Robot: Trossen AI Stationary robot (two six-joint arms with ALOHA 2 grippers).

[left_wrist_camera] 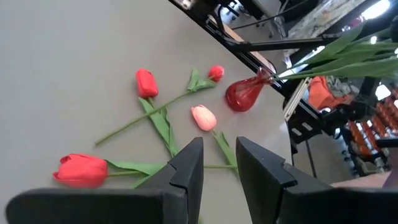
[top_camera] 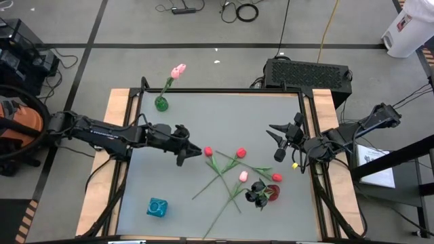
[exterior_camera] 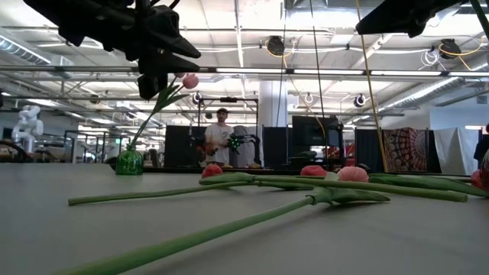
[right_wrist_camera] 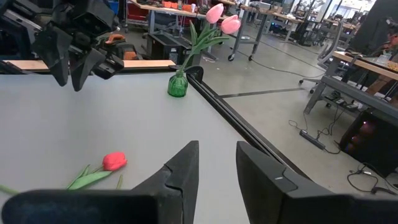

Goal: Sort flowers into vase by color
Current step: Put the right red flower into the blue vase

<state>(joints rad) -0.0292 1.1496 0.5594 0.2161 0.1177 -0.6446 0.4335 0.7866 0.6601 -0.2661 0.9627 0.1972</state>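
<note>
Loose tulips lie flat on the grey table: red heads (top_camera: 208, 151) (top_camera: 241, 153) (top_camera: 276, 177) and a pink head (top_camera: 243, 176), their green stems crossing. My left gripper (top_camera: 195, 152) hovers open above the table just left of them; its wrist view (left_wrist_camera: 219, 167) looks down on the pink head (left_wrist_camera: 203, 117) and the red heads (left_wrist_camera: 147, 83) (left_wrist_camera: 81, 170). My right gripper (top_camera: 274, 142) is open near the table's right edge (right_wrist_camera: 216, 168), holding nothing. A green vase (top_camera: 161, 103) holds pink tulips (top_camera: 178, 70). A red vase (top_camera: 272, 193) holds black flowers (top_camera: 258, 193).
A blue vase (top_camera: 157, 207) stands near the near-left corner. Raised black rails (top_camera: 224, 90) frame the table. A person (exterior_camera: 221, 137) stands in the room far behind. Bare table surface lies between the green vase and the loose tulips (top_camera: 203, 118).
</note>
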